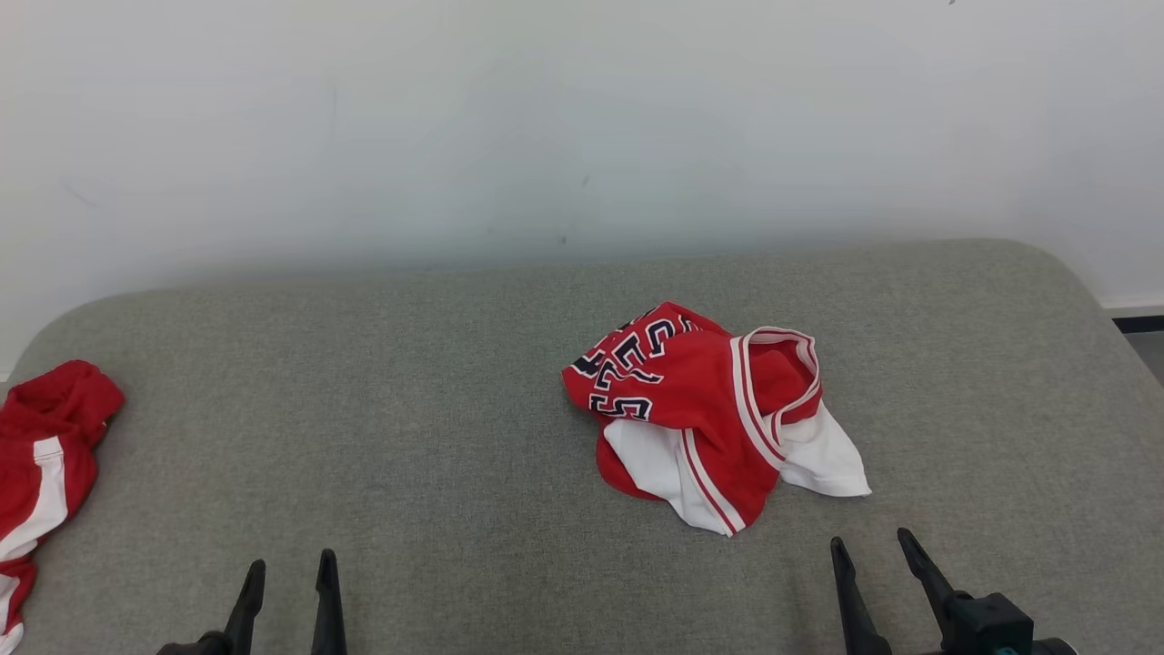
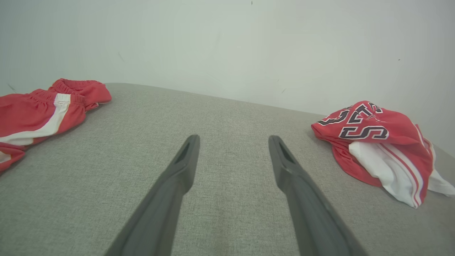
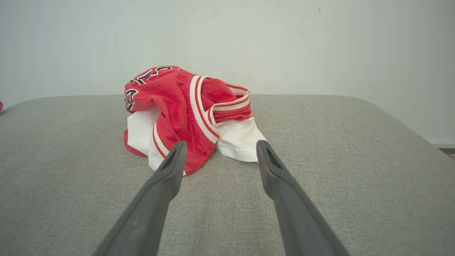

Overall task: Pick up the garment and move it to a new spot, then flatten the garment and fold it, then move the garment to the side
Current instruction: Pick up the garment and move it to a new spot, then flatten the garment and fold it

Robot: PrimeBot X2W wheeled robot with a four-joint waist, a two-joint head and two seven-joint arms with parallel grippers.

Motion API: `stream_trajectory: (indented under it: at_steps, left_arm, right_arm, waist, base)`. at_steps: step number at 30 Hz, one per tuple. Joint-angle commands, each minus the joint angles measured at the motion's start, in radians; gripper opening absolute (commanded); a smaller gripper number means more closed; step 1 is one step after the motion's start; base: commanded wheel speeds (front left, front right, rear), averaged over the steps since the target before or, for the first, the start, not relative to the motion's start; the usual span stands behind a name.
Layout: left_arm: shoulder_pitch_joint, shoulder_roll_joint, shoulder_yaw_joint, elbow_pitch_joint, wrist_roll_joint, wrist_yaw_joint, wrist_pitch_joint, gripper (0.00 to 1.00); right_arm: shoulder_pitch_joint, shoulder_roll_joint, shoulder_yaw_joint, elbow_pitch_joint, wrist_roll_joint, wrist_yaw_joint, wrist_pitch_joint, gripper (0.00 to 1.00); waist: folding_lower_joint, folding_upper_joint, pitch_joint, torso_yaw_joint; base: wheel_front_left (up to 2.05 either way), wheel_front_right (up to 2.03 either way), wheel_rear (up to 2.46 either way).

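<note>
Roughly, the crumpled garment (image 1: pixel 705 409) runs far-left to near-right (lettering (image 1: pixel 627 364) leftward).

Around the crumpled jersey (image 1: pixel 700 409) the grey cushion (image 1: pixel 364 409) lies bare, with red shorts (image 1: pixel 45 455) blocking its far nine o'clock edge.

Red shorts (image 1: pixel 55 409) with a white stripe lie crumpled at the grey padded surface's (image 1: pixel 364 409) left edge

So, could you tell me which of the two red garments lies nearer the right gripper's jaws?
The crumpled jersey with dark lettering, just ahead of the right gripper; the striped shorts lie far left.
</note>
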Motion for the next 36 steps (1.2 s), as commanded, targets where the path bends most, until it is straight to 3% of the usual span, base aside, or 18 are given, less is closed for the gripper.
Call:
stream_trajectory:
  at_steps: [1,12,19,27,36]
  left_arm:
    - [-0.008,-0.003,0.006,0.003,0.005,-0.002,-0.001,1.00]
    - [0.006,-0.006,0.010,0.006,0.011,-0.009,-0.001,1.00]
    - [-0.014,-0.006,-0.008,0.001,-0.004,-0.004,-0.001,1.00]
    - [-0.052,-0.006,-0.036,-0.026,-0.001,-0.008,-0.001,1.00]
    - [-0.097,-0.006,-0.057,-0.041,0.001,-0.012,-0.001,1.00]
  right_arm:
    - [-0.005,-0.001,0.001,0.002,0.007,-0.002,-0.006,1.00]
    - [-0.016,-0.001,0.009,0.013,0.025,-0.002,-0.006,1.00]
    - [-0.118,-0.001,0.044,0.038,0.054,-0.002,0.037,1.00]
    - [-0.328,-0.001,0.033,0.258,0.099,-0.002,0.236,1.00]
    - [-0.486,-0.006,0.001,0.492,0.117,-0.002,0.230,1.00]
  waist:
    - [0.0001,0.0001,0.000,0.000]
    - [0.0001,0.0001,-0.001,0.005]
    - [0.0001,0.0001,0.025,0.015]
    - [0.0001,0.0001,0.090,0.050]
    - [0.0001,0.0001,0.173,0.096]
  base:
    - [0.00,0.00,0.00]
    - [0.00,0.00,0.00]
    - [0.00,0.00,0.00]
    - [0.00,0.00,0.00]
    - [0.00,0.00,0.00]
